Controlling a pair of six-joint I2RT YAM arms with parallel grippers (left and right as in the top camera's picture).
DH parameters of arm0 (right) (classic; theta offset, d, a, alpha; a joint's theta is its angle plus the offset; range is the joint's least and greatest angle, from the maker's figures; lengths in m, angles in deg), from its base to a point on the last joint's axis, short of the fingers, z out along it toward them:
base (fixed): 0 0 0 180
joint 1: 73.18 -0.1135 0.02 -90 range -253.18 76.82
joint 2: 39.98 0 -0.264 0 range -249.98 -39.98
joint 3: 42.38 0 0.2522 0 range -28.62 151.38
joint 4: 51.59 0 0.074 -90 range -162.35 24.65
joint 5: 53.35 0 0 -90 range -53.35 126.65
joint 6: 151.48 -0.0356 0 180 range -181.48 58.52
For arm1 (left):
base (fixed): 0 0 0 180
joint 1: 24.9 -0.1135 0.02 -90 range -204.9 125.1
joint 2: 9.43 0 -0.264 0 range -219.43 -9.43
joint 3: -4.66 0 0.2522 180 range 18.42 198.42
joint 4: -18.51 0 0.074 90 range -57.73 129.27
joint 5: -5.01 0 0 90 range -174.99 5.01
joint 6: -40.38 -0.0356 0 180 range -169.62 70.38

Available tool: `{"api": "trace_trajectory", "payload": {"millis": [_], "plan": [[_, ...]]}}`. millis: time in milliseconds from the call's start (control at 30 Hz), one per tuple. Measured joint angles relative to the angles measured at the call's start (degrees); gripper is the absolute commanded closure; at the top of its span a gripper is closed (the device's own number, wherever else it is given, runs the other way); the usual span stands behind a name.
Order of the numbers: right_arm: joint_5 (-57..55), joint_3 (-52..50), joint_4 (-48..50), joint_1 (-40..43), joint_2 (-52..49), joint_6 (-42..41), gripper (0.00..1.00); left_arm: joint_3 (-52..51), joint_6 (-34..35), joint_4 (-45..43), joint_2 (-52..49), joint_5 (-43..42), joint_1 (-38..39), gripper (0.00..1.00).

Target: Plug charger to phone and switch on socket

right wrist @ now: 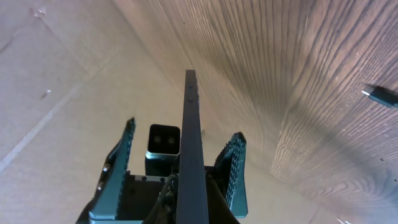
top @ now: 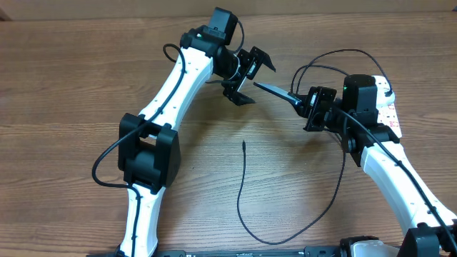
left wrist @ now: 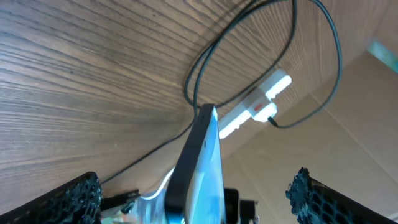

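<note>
Currently, the right gripper (top: 305, 104) is clamping the phone (top: 275, 91), with its fingers closed tight on one end, and is holding it on edge above the table (top: 71, 78). The phone is projecting toward the left gripper (top: 255, 80). Its free end is sitting between that gripper's fingers (left wrist: 74, 199), which are standing fully spread and gripping nothing. From the left wrist, the cyan screen is facing to one side, and gaps are showing between the phone and both fingers.

The socket (top: 391, 114) is lying on the table beside the right arm, partly hidden under it. The charger (top: 241, 193) is lying as a thin black loop on the table between the two arms. Its connector tip (top: 243, 143) is resting on bare wood below the grippers, well apart from the phone. The cable's other end is curling back near the socket; it is plugged in.
</note>
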Motion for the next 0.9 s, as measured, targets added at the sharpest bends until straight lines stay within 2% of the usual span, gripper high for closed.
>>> {"api": "trace_trajectory", "payload": {"millis": [500,900], "plan": [[0.0,0.0,0.8,-0.3,0.0,-0.7,0.96,0.0,5.9,-3.7,0.0,3.4,4.9,0.0],[0.0,0.0,0.8,-0.3,0.0,-0.9,0.96,0.0,6.9,-3.7,0.0,4.1,5.0,0.2]]}}
